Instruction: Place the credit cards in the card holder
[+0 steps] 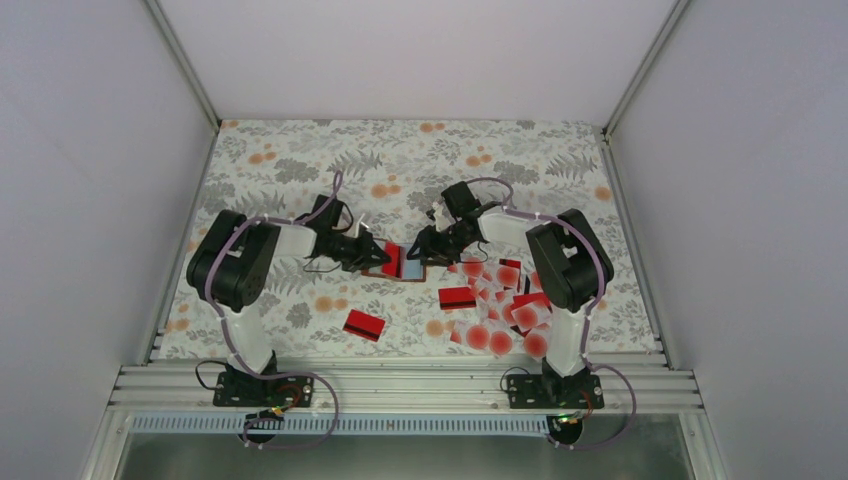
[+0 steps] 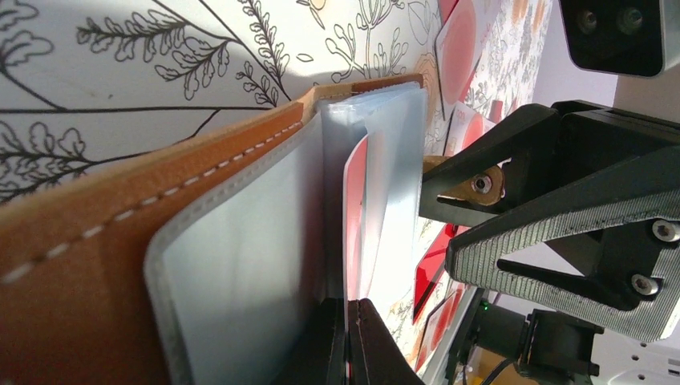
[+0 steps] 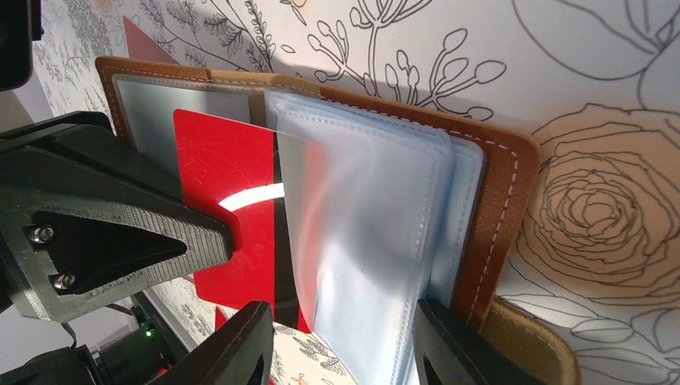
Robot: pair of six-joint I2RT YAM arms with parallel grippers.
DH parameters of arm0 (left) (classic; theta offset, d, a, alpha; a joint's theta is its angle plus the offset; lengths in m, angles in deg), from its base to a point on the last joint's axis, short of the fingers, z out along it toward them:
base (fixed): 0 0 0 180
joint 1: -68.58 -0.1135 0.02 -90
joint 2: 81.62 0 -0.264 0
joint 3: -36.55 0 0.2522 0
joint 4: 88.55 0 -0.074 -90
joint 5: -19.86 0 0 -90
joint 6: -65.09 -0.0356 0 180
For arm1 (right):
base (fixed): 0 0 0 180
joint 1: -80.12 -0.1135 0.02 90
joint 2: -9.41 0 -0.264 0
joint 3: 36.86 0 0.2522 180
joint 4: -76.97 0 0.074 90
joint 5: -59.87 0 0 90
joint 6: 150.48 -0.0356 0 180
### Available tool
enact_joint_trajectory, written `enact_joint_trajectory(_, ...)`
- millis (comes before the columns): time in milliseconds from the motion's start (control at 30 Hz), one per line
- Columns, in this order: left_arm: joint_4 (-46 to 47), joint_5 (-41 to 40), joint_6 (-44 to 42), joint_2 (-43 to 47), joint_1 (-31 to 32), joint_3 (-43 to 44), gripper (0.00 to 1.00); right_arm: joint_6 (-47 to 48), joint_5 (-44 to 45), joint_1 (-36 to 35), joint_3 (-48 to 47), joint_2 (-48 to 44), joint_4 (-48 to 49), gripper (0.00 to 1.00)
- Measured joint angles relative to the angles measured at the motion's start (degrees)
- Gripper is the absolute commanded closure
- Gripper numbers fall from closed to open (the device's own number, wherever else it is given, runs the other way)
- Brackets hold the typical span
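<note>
The left gripper (image 2: 350,325) is pinched tight on a red credit card (image 3: 224,200), its far edge tucked under a clear sleeve (image 3: 377,241) of the open card holder (image 3: 501,200) on the floral table (image 1: 300,160). The right gripper (image 3: 341,353) stands half spread, its fingers straddling the sleeve's edge.

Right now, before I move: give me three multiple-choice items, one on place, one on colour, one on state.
1. Most loose credit cards lie:
A) by the right arm
B) by the left arm
C) at the far edge
2. The card in the left hand is:
A) blue
B) red
C) white
3. The card holder is:
A) folded shut
B) upside down
C) open
Answers: A, they cluster beside that arm's base; B, the shut hand pinches a red one; C, its clear sleeves stand fanned.
</note>
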Motion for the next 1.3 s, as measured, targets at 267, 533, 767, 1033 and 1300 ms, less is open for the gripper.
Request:
enact_joint_trajectory(267,1.03,-0.37,0.63,-0.74,0.61,0.66,0.98,-0.02,-0.02,0.00,0.17,-0.09,0.28,0.55)
enact_joint_trajectory(533,-2.60,-3.32,-1.64,-0.28,1.09,2.36,0.98,-0.02,-0.02,0.00,0.17,-0.09,0.31,0.55)
enact_joint_trajectory(767,-6.14,-6.29,-5.49,0.81,1.51,3.50,0.98,-0.02,-0.04,0.00,0.17,-0.09,0.31,0.55)
enact_joint_trajectory(1033,-9.31,-8.46,-9.27,1.07,1.84,5.05,0.98,0.02,-0.09,0.00,-0.02,0.02,0.11,0.55)
enact_joint_trajectory(1300,-11.28,-11.72,-10.97,2.01,3.15,5.99,0.98,0.07,-0.20,0.00,-0.70,0.37,-0.76,0.55)
